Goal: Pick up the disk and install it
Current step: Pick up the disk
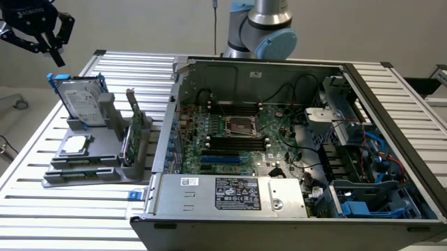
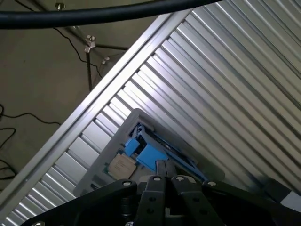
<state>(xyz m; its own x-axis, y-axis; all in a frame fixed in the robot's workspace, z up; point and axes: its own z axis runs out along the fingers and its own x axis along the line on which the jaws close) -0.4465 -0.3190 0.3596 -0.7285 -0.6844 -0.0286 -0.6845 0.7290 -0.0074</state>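
The disk [image 1: 80, 99] is a silver-grey drive with a white label in a blue frame. It stands on edge at the back of a grey holder [image 1: 87, 172], at the exterior view's left. My gripper [image 1: 56, 56] hangs in the air just above the disk's top edge and does not touch it. The fingers are shut together and hold nothing. In the wrist view the closed fingertips [image 2: 162, 170] meet over the disk's blue frame [image 2: 146, 153], seen from above.
A small square silver chip [image 1: 75, 145] lies flat on the holder and a thin green stick [image 1: 131, 138] stands upright beside it. The open computer case [image 1: 391, 130] takes up the middle and right, with blue drive bays [image 1: 363, 206] in its near right corner. All rests on a slatted aluminium table [image 1: 21, 209].
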